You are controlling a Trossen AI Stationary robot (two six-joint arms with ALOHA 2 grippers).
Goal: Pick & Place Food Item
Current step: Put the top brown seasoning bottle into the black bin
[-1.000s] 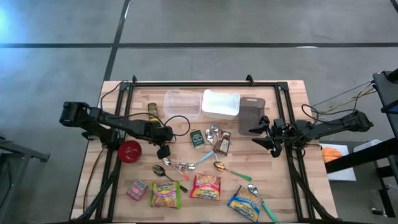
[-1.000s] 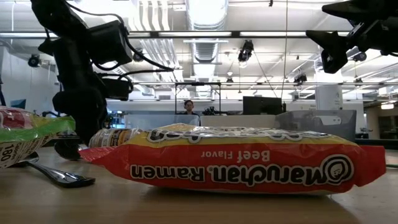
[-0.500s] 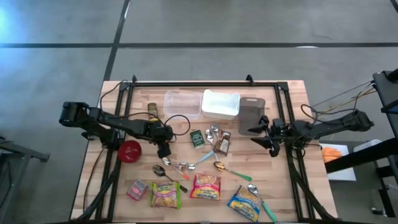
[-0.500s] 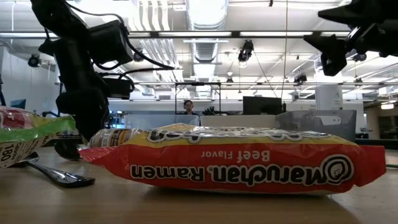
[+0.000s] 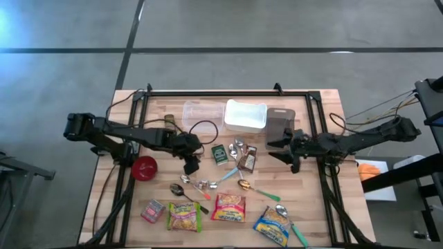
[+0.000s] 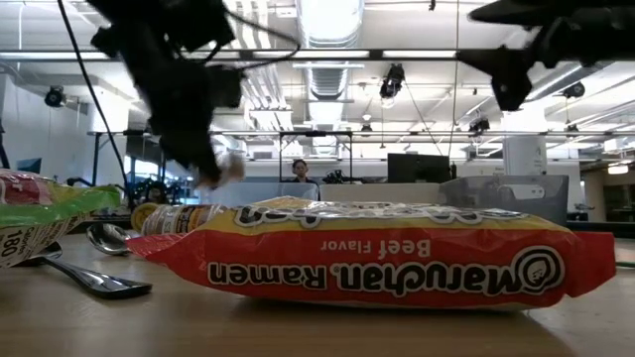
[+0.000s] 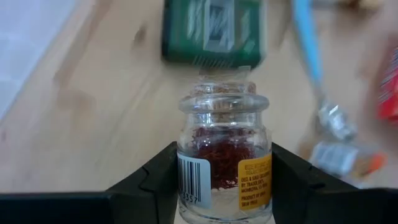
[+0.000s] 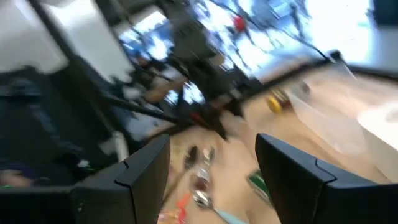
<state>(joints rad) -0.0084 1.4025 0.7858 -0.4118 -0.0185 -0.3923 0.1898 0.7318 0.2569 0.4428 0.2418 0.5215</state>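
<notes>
On the left, a red bowl (image 5: 145, 167) sits on the wooden table (image 5: 325, 104), in front of the left arm. The left gripper (image 5: 190, 164) is above the middle of the table, and its two fingers are squeezed on a small glass jar (image 7: 224, 163) full of red threads (the bottom of the jar is cut off in the wrist view). The jar is up off the table in the low view, but blurry there. Just past it lies a green packet (image 5: 219, 154), and spoons (image 5: 188, 191) and ramen packs (image 5: 228, 207) lie nearer the front edge. A clear tub (image 5: 203, 115) and a white tub (image 5: 246, 115) sit at the back. On the right, the right gripper (image 5: 293, 156) hangs beside a grey box (image 5: 279, 123), its fingers apart and holding nothing. Its own view is very blurry.
</notes>
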